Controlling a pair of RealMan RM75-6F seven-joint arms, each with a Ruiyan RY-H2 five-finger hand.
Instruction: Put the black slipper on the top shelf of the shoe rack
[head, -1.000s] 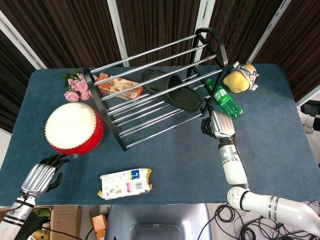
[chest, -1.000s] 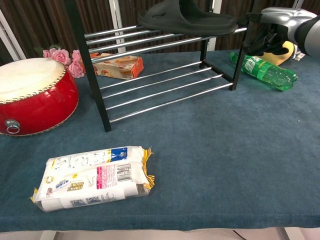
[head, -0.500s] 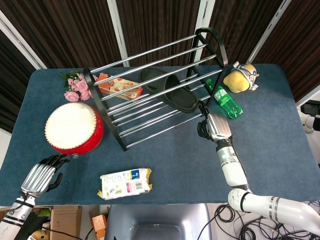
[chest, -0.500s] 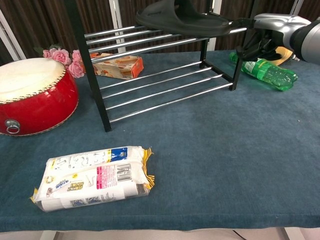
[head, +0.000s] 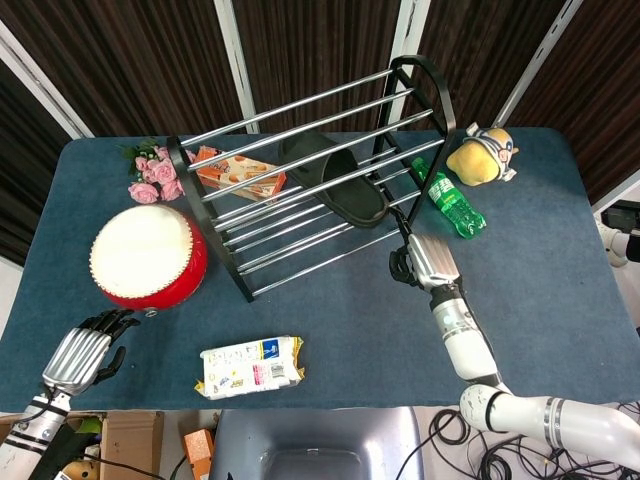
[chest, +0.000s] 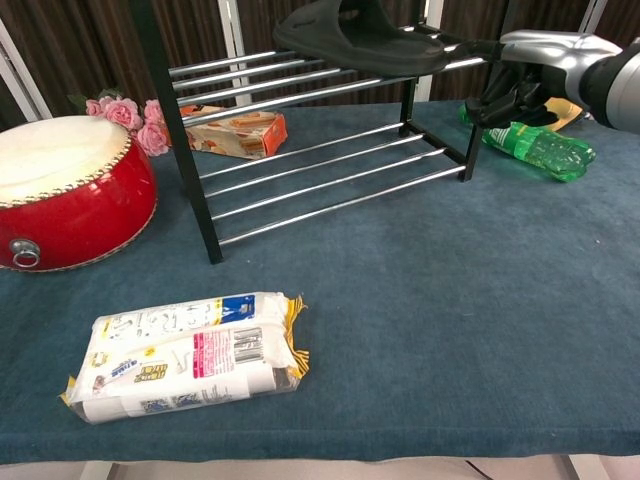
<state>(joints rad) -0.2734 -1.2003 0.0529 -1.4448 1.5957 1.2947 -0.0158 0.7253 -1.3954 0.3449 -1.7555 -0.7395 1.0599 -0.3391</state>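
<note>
The black slipper (head: 333, 180) lies on the middle shelf's bars of the black shoe rack (head: 300, 120), toward its right end; in the chest view the slipper (chest: 365, 35) rests along the upper rails. My right hand (head: 424, 258) hovers just off the rack's right end, also seen as the right hand (chest: 540, 62) in the chest view. One outstretched finger reaches the slipper's heel end, while the other fingers hang loosely bent below the rail, holding nothing. My left hand (head: 82, 353) is at the table's front left corner, fingers apart and empty.
A red drum (head: 148, 255) and pink flowers (head: 152, 172) sit left of the rack. An orange box (head: 240, 176) lies under it. A green bottle (head: 452, 208) and a yellow plush toy (head: 481, 155) lie right of it. A white packet (head: 250, 365) lies near the front edge.
The slipper has slid leftward along the middle shelf's bars. My right hand has followed it, moving left and nearer the front. The left hand has stayed still.
</note>
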